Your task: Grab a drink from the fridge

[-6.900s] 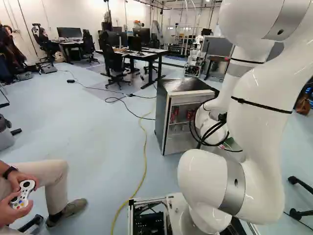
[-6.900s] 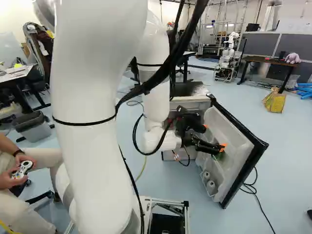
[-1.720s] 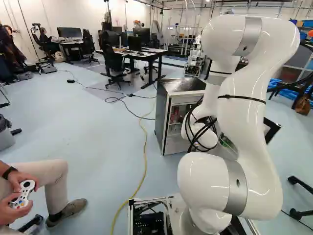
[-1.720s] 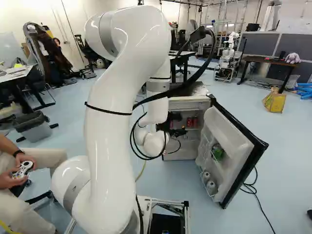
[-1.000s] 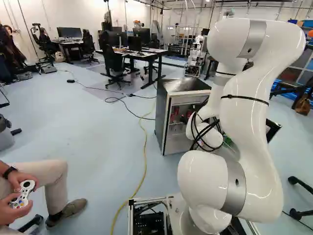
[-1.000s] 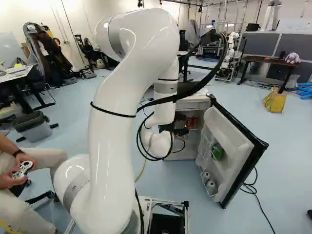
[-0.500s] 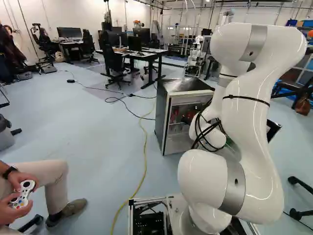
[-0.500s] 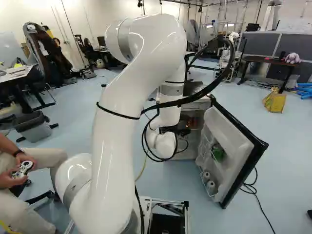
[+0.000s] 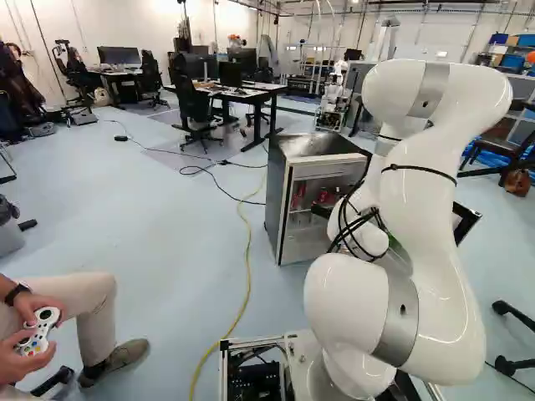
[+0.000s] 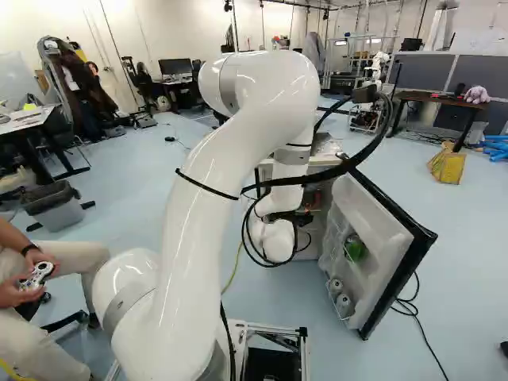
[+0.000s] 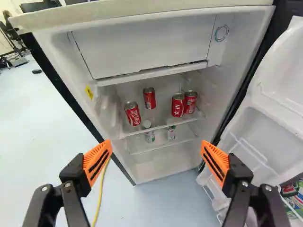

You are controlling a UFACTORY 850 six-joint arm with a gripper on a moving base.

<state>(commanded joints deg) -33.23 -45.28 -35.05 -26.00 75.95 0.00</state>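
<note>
Red can (image 11: 191,101) partly behind nearer can (image 11: 177,106)

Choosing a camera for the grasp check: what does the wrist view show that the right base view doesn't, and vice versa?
Wrist view only: four red cans countable on the upper shelf, two small bottles on the shelf below, and the gripper clearly open.

Right base view only: two pale cylinders low in the door rack, a person's hands on a controller, the grey bin.

Both: fridge, its open door, yellow cable.
</note>
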